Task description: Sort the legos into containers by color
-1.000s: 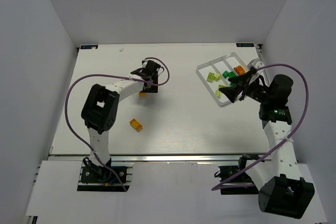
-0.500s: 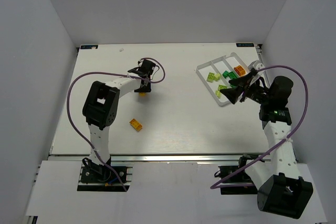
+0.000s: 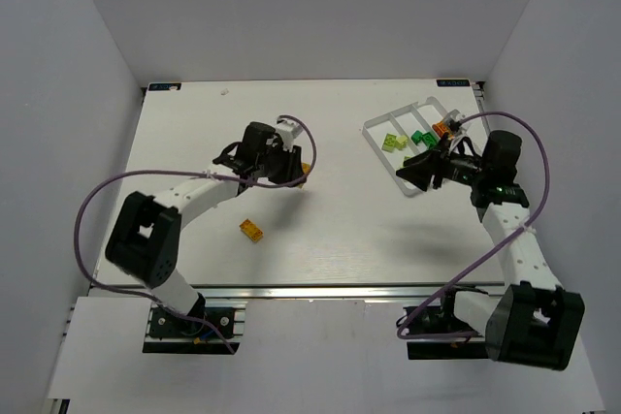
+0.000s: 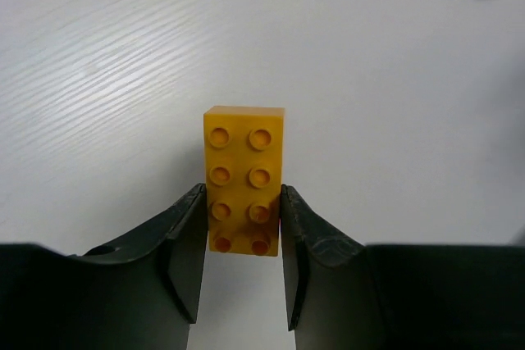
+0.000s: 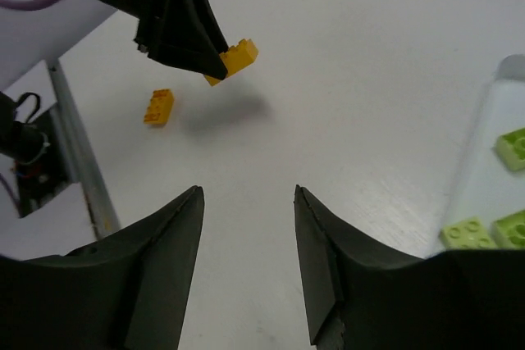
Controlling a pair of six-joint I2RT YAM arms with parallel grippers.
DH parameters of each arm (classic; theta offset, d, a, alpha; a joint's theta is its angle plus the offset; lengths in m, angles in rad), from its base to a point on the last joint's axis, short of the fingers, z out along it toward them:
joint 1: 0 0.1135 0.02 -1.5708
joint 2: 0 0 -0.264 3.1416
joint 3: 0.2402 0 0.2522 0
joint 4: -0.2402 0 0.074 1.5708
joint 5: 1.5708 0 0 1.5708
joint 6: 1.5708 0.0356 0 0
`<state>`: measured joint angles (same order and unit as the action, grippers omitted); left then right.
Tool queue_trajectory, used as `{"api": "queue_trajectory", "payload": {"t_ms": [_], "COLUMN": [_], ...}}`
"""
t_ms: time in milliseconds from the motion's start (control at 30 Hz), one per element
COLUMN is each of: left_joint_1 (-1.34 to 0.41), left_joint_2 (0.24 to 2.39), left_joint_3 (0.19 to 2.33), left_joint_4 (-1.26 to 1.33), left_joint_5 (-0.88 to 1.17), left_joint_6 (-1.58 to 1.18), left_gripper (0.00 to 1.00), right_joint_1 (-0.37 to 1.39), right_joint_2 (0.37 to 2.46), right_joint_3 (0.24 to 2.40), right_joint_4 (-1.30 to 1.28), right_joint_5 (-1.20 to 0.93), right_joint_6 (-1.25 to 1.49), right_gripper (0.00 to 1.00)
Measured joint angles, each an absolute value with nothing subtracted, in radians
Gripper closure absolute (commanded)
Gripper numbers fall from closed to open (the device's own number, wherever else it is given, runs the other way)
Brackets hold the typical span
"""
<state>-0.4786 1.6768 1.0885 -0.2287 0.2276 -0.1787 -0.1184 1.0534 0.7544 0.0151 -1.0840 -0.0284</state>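
A loose orange brick (image 3: 252, 230) lies on the bench (image 3: 340, 239), at about 7 o'clock from the left gripper (image 3: 294, 170). That gripper's jaws pinch a second orange brick (image 4: 244, 178) by its long sides, lifted off the surface. The right gripper (image 5: 248, 194) hangs with jaws wide and nothing between them, at the near end of the clear tray (image 3: 370, 129). The tray sits at the bench's 2 o'clock and holds lime bricks (image 3: 393, 143), green bricks (image 3: 422, 136) and an orange one (image 3: 442, 128).

A white, faintly grained rectangular tabletop (image 3: 340, 230) sits boxed in on three sides by plain pale grey walls (image 3: 291, 7). A silver metal rail (image 3: 320, 291) runs along its near edge, and small blue markers (image 3: 163, 87) tag both far corners.
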Motion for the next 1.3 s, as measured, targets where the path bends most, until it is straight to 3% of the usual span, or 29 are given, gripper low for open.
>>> {"api": "queue_trajectory", "payload": {"t_ms": [200, 433, 867, 967, 1167, 1300], "left_joint_1": [-0.607, -0.739, -0.86, -0.87, -0.886, -0.897], "left_joint_2": [1.492, 1.533, 1.654, 1.662, 1.684, 1.684], "left_joint_3": [0.99, 0.993, 1.111, 1.132, 1.159, 1.16], "left_joint_4": [-0.031, 0.03, 0.023, 0.014, -0.001, -0.001], "left_joint_5": [0.474, 0.496, 0.335, 0.31, 0.273, 0.244], "left_joint_6": [-0.138, -0.103, -0.039, -0.029, -0.018, -0.014], "left_gripper": [0.82, 0.82, 0.81, 0.81, 0.78, 0.66], "right_joint_1": [0.028, 0.128, 0.173, 0.174, 0.171, 0.17], "right_joint_2": [1.243, 1.35, 1.444, 1.445, 1.445, 1.445], "right_joint_3": [0.854, 0.929, 0.948, 0.953, 0.956, 0.958], "right_joint_4": [-0.104, -0.189, -0.273, -0.282, -0.285, -0.287], "right_joint_5": [-1.079, -1.075, -1.022, -1.002, -0.964, -0.955], "right_joint_6": [0.034, 0.073, 0.066, 0.062, 0.047, 0.054], "right_gripper": [0.35, 0.21, 0.22, 0.28, 0.67, 0.92]}}
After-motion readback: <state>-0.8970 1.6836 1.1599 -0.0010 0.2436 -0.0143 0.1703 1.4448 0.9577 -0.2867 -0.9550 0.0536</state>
